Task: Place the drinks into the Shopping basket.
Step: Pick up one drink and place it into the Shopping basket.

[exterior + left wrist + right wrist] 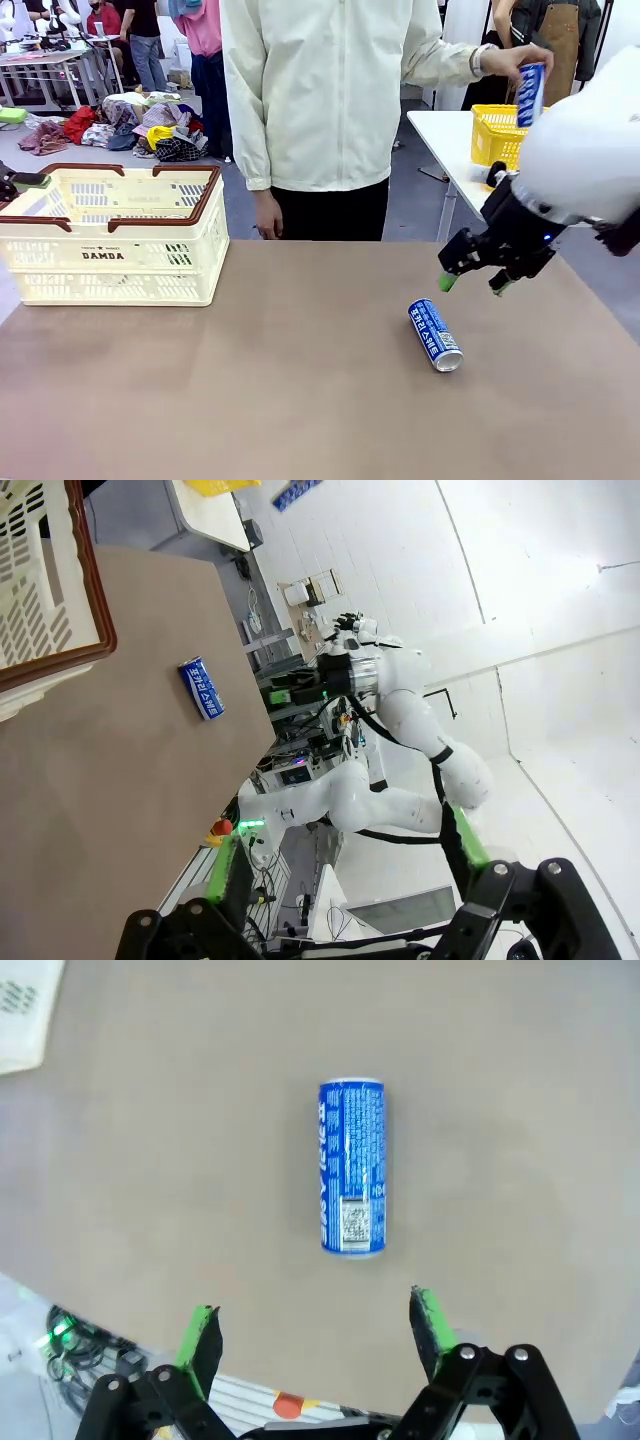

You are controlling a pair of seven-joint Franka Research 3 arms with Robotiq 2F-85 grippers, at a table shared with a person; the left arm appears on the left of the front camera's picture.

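One drink, a blue-and-white can (435, 335), lies on its side on the brown table, right of the middle. My right gripper (472, 283) hangs open a little above and behind it. In the right wrist view the can (351, 1167) lies ahead of the spread green pads (203, 1335), untouched. A person's hand holds a second can (530, 95) upright over a yellow basket. The cream Shopping basket (110, 230) stands at the table's left. My left gripper (22, 181) sits at its far left rim, open (350, 855) and holding nothing.
A person in a cream jacket (320, 90) stands at the far edge. The yellow basket (497, 135) rests on a white side table (445, 140) at the right. Bare tabletop (280, 380) stretches between the Shopping basket and the lying can.
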